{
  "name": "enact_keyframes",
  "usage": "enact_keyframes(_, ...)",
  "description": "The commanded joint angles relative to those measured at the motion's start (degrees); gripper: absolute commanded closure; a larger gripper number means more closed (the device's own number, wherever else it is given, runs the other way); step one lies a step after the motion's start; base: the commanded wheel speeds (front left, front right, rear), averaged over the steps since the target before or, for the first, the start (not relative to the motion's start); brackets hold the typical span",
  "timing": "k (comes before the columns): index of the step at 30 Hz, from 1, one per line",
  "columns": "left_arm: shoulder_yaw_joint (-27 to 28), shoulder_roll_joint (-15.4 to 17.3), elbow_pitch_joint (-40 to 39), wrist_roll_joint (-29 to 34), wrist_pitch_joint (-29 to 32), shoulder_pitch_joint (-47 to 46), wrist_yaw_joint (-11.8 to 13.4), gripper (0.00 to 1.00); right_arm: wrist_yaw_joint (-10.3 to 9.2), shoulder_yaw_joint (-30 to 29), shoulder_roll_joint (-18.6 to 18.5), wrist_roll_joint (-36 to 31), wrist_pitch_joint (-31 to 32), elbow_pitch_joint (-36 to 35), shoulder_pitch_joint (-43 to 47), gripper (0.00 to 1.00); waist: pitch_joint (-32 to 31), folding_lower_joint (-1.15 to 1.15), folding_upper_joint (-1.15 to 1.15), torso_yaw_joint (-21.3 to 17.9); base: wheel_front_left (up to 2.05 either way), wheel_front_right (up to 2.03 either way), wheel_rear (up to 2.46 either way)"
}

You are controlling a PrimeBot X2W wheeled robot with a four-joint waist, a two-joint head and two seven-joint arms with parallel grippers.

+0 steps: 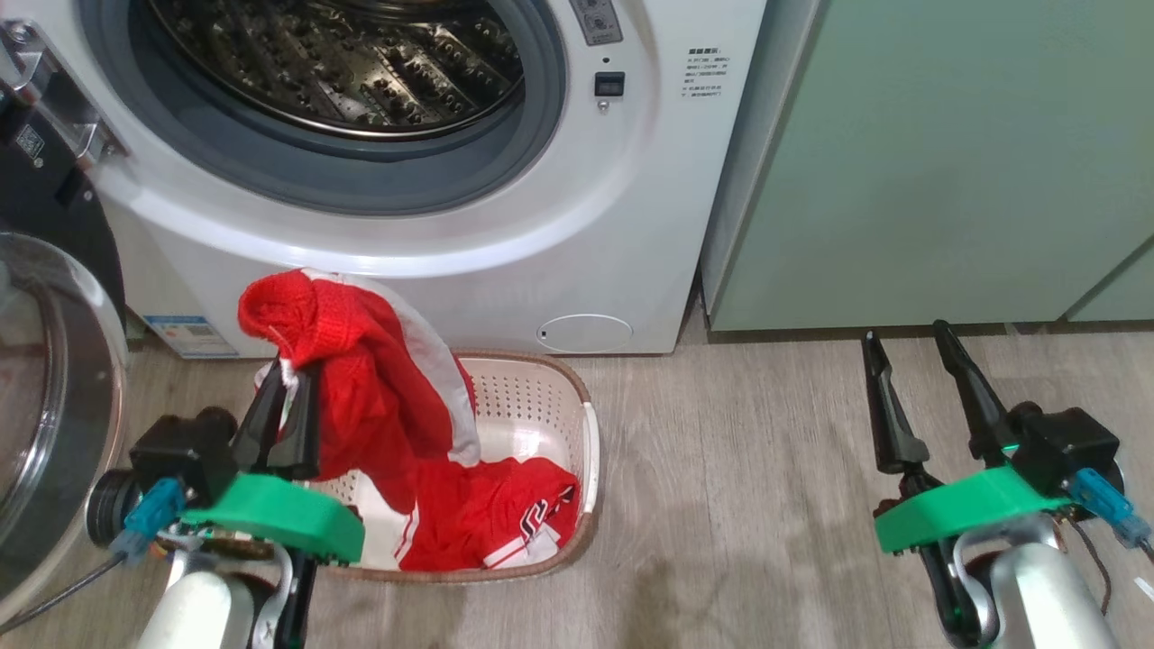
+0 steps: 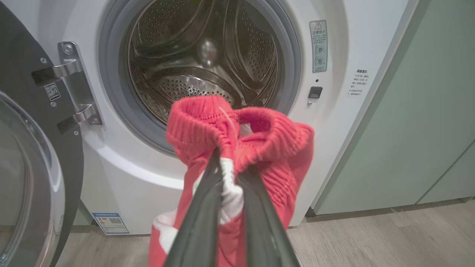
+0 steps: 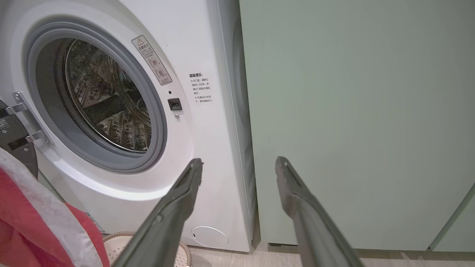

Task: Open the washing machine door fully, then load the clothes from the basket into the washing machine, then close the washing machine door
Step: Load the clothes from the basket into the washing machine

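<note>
My left gripper [image 1: 287, 383] is clamping the clothes [image 1: 379, 397] in front of the washing machine [image 1: 505, 261], while my right gripper [image 1: 905, 333] is hovering, fingers [image 1: 891, 406] apart, to the machine's right.

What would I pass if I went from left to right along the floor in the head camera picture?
The washing machine door → left gripper, shut on the red clothes → basket → right gripper, open.
</note>
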Motion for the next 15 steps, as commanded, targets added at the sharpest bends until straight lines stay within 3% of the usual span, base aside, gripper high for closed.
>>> enact_keyframes(1,2.1,1.4,-1.9,-0.5,0.1,-2.0,0.5,1.00,0.00,1.5,0.1,0.0,0.2,-2.2,-0.7,0.00,0.1,0.01,0.00,0.0,0.00,0.00,0.00)
enact_keyframes(15,1.7,1.7,-1.7,-0.7,0.3,-2.5,0.8,1.00,0.00,1.4,0.1,0.0,0.4,-2.6,-0.9,0.00,0.2,0.01,0.00,-0.1,0.00,0.00,0.00)
